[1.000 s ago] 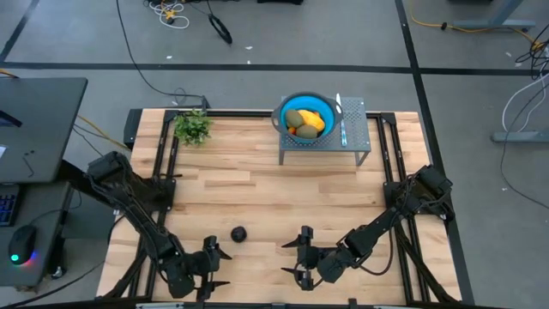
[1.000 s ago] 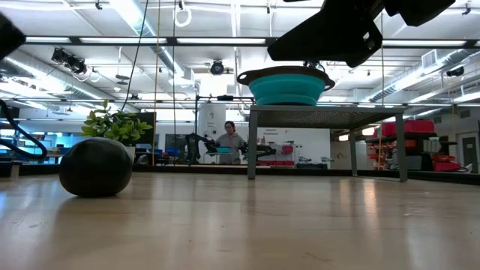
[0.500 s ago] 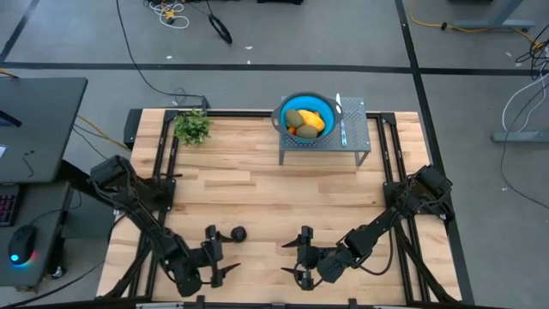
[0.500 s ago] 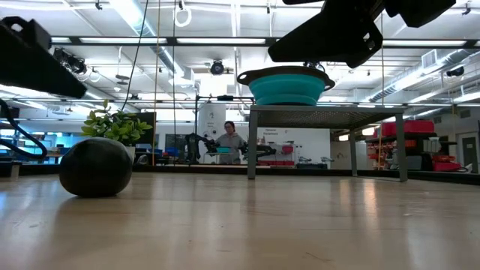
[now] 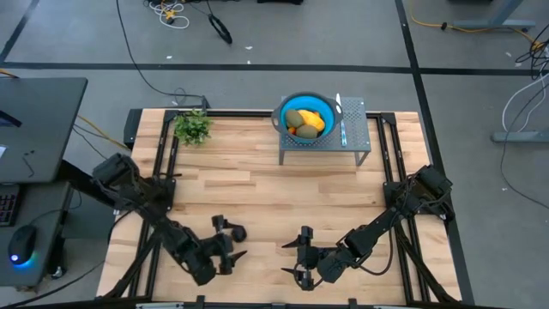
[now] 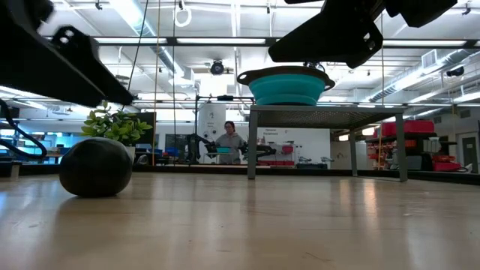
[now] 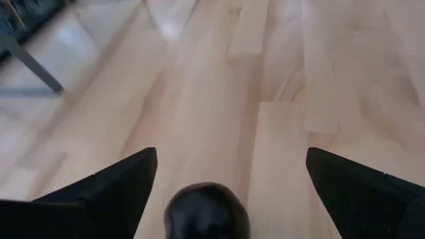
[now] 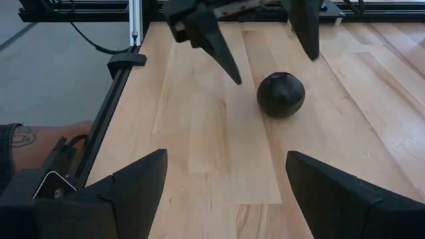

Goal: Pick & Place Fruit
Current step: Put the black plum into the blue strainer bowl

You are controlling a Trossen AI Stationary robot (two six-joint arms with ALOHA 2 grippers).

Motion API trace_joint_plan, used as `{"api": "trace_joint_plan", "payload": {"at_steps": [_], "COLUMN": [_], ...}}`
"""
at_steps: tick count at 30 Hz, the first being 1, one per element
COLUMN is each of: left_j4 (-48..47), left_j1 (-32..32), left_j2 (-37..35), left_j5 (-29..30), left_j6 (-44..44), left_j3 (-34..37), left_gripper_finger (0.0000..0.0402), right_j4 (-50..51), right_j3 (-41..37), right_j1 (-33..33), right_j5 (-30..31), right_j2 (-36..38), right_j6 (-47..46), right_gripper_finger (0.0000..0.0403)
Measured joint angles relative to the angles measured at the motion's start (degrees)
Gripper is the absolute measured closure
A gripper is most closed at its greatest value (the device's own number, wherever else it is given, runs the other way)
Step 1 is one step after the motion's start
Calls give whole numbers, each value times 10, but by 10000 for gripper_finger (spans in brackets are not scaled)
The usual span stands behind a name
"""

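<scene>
Fruit placement, largest item first: worktop of pale wood planks carries all items. Left arm reaches in from the left edge; its hand sits low over the near-left area, fingers spread wide, gripping nothing. Right arm comes in from the right edge; its hand rests near the front centre, fingers also spread wide and empty.

Grey metal stand at the far centre supports a blue bowl. Bowl holds an olive-green oval, a yellow-orange piece and a second green oval; small orange-red bits near the bowl's rim are too small to separate. Pale strip lies on the stand just beside the bowl. Leafy sprig sits at the far-left corner.

Blackish round fruit lies on the worktop, between the left hand's spread fingers; the left wrist view shows it left of centre in the gap, fingers apart from it on both sides.
</scene>
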State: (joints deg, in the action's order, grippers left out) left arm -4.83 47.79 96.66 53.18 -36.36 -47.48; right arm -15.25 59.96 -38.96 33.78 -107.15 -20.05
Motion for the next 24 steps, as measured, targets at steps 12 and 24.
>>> {"api": "trace_joint_plan", "payload": {"at_steps": [12,24], "left_j4": [-32,70], "left_j1": [-50,-50], "left_j2": [0,0], "left_j5": [-85,-69], "left_j6": [-90,-106], "left_j3": [32,99], "left_gripper_finger": [2,3], "right_j4": [0,0], "right_j3": [0,0], "right_j1": [-1,-1], "right_j5": [-1,-11], "right_j2": [0,0], "right_j6": [0,1], "right_gripper_finger": [84,84]}}
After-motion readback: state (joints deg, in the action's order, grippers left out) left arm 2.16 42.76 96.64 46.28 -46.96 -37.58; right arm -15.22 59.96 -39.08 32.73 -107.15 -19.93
